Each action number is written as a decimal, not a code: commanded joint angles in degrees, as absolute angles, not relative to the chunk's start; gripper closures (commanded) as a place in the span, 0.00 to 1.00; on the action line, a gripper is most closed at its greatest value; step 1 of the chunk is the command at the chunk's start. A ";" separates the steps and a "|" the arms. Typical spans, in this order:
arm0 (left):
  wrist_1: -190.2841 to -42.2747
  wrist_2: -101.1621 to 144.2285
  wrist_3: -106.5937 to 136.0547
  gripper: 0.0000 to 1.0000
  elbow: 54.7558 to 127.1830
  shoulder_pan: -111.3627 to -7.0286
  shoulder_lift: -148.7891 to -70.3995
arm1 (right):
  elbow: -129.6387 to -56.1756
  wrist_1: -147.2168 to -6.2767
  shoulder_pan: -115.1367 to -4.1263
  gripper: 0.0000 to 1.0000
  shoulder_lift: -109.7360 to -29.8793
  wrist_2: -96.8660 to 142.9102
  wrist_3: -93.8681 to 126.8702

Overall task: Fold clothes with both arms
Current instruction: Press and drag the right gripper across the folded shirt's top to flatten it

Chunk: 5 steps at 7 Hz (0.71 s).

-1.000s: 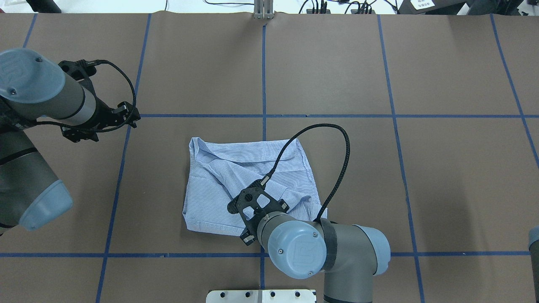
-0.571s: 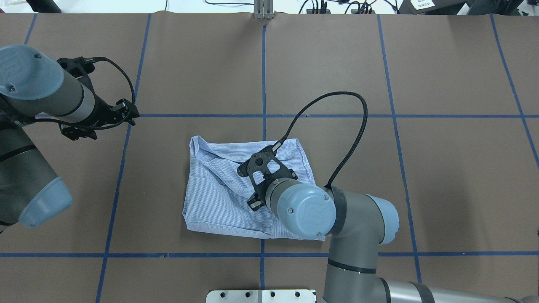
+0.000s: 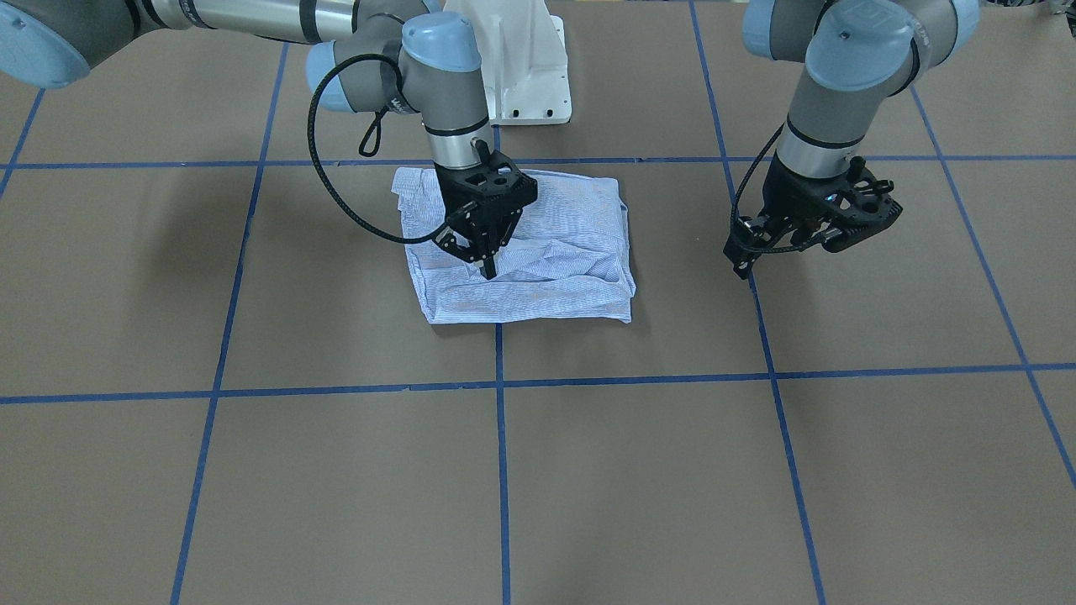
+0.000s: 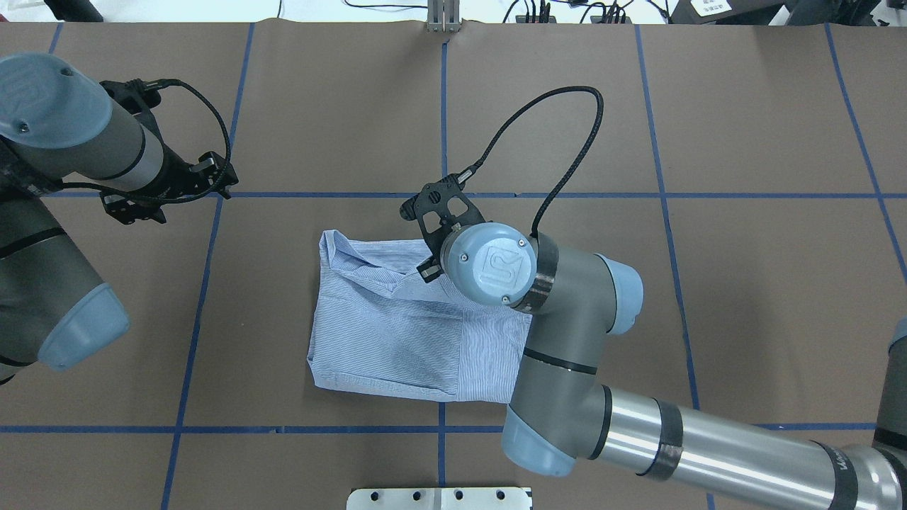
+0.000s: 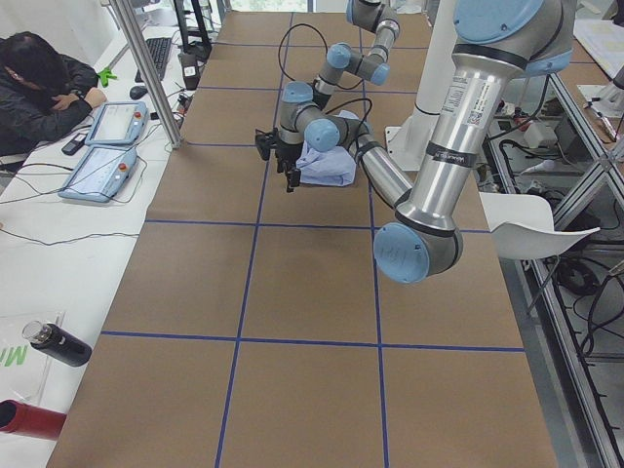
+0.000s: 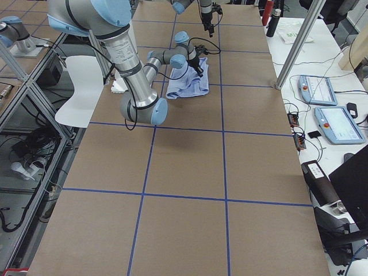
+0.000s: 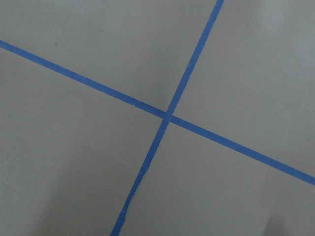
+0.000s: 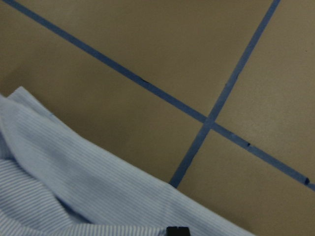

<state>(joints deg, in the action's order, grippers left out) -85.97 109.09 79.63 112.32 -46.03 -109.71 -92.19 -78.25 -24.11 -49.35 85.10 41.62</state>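
Shirt [image 3: 572, 210]: nearly folded, we judge. Right gripper [image 3: 488, 265]: drawn together onto a rumpled fold; flattening due next. Left gripper [image 3: 741, 259]: aside; open.

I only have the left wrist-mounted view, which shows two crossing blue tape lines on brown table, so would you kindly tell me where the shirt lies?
Observer: The shirt lies folded near the middle of the table, well apart from the left gripper.
Operator: Thank you. Where is the right gripper?
Observer: The right gripper points down over the shirt, with its fingers drawn together at the cloth.
Operator: Is it pinching fabric?
Observer: I cannot tell. The right wrist-mounted view shows only the shirt's edge lying beside a tape crossing.
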 commanded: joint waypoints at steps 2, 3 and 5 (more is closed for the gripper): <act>-85.43 109.16 79.63 0.00 112.15 -46.05 -110.74 | -84.75 -72.10 -29.44 1.00 -48.69 89.12 41.04; -85.43 109.16 79.63 0.00 111.97 -46.05 -110.83 | -84.12 -71.72 -29.44 1.00 -48.69 89.12 41.22; -85.52 109.07 79.63 0.00 111.53 -46.05 -111.01 | -83.50 -71.63 -29.62 1.00 -48.69 89.03 41.57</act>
<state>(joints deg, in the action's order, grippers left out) -85.49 109.14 79.63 111.78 -46.06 -110.92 -84.14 -71.84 -29.44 -48.69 89.04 41.40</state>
